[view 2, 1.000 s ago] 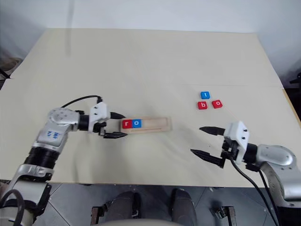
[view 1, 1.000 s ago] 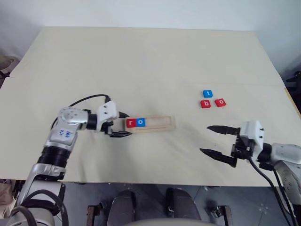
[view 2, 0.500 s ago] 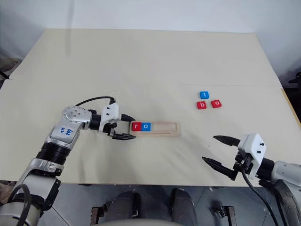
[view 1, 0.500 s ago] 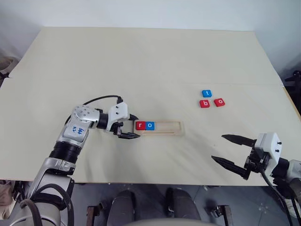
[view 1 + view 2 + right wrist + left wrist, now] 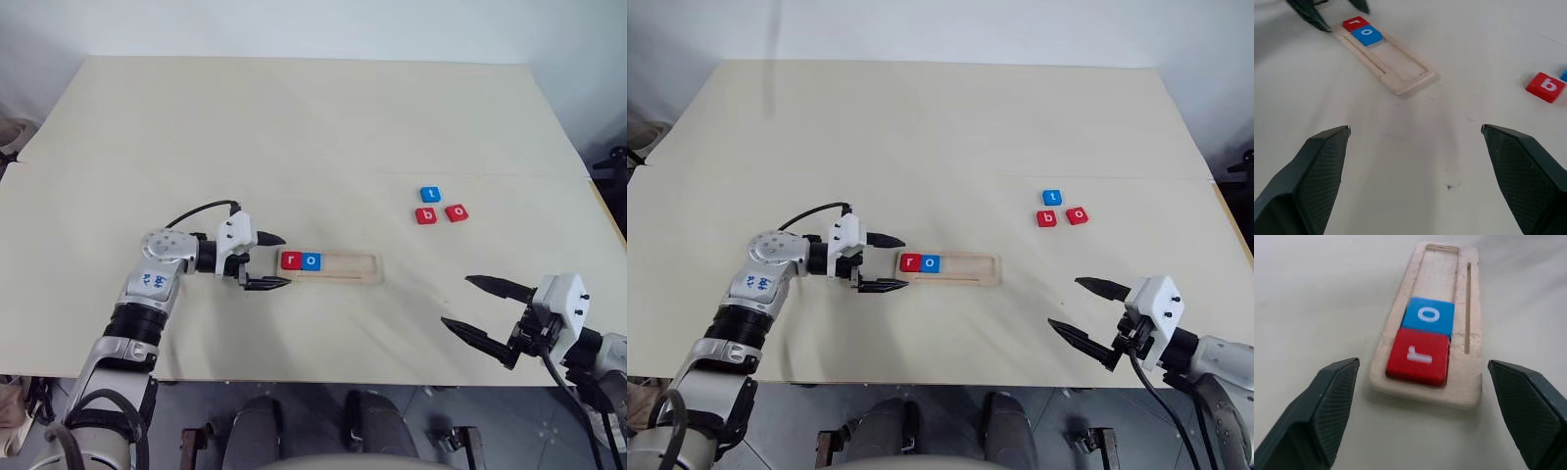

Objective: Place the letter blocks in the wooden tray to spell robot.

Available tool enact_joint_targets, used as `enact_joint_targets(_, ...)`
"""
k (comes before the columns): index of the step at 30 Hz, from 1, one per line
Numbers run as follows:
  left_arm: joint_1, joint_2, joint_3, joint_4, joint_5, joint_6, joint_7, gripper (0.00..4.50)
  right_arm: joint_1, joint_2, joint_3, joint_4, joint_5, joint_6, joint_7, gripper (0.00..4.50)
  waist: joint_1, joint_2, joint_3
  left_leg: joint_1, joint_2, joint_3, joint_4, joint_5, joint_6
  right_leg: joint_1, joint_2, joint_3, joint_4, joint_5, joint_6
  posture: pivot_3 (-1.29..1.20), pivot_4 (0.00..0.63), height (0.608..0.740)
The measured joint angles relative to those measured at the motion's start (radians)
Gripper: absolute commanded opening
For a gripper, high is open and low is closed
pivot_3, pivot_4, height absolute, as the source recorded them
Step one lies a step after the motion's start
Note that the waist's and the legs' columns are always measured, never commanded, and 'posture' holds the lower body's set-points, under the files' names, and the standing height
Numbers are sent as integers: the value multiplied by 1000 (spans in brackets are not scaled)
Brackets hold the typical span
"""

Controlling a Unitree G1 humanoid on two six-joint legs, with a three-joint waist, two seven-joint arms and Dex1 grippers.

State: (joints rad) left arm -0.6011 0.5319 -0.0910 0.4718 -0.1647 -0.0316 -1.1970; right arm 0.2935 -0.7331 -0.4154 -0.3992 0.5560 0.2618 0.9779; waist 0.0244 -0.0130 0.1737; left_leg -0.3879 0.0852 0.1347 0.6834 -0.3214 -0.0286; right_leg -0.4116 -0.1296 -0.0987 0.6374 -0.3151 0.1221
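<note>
Fingers wide apart on both grippers, nothing held. Table (image 5: 294,117) is the big pale surface. L gripper (image 5: 271,260) sits just off the wooden tray's (image 5: 343,264) left end, tips either side of that end but not touching. R gripper (image 5: 474,305) hangs near the table's front edge, well apart from tray and loose blocks. Tray lies across mid-table w/ red r (image 5: 291,260) and blue o (image 5: 311,261) touching at its left end. Blue t (image 5: 430,194), red b (image 5: 426,215), red o (image 5: 458,211) clustered on the table's right side.
</note>
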Motion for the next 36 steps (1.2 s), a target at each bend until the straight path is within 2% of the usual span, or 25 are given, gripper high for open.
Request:
enact_joint_targets(5,118,91,144,-98,-106,-18,-10,4474,34,60,-108,54,2,-4,-79,4500,-3,0,0,0,0,0,-1,0,0,0,0,0,3,0,0,0,150,740)
enact_joint_targets(8,218,141,219,-124,-141,-63,-29,4474,69,93,-124,95,-8,-34,-93,4500,-3,0,0,1,0,0,-1,0,0,0,0,0,-1,0,0,0,150,740)
enact_joint_targets(11,282,144,256,-153,-161,-111,-26,4474,49,114,-117,131,-30,-69,-105,4500,-2,0,0,1,0,0,-1,0,1,1,-1,0,-1,0,0,0,150,740)
enact_joint_targets(15,339,142,279,-259,-225,-68,-17,4474,-34,118,-92,172,-56,-100,-130,4500,-4,1,0,1,0,0,-1,0,1,1,0,0,0,0,0,0,150,740)
enact_joint_targets(21,396,130,290,-411,-288,45,45,4474,-282,79,22,179,-43,98,-233,4500,-24,1,0,2,0,0,-1,0,1,0,0,2,3,0,-1,0,150,740)
enact_joint_targets(25,432,125,291,-498,-323,102,74,4474,-546,32,147,269,-109,308,-346,4500,-34,1,0,2,0,0,-1,0,1,-2,0,3,6,-1,-1,0,150,740)
enact_joint_targets(28,444,121,299,-535,-336,123,99,4474,-671,31,217,351,-163,392,-407,4500,-31,2,0,1,0,0,-1,0,0,-2,0,2,6,-1,-1,0,150,740)
enact_joint_targets(31,463,113,308,-560,-341,136,128,4474,-770,46,279,444,-214,437,-453,4500,-28,2,0,-1,0,1,-1,0,1,-2,-1,3,6,0,0,0,150,740)
enact_joint_targets(36,488,107,309,-615,-348,168,162,4474,-845,78,312,527,-260,452,-491,4500,-28,2,0,-1,0,1,-1,0,1,-2,-1,2,5,0,0,0,150,740)
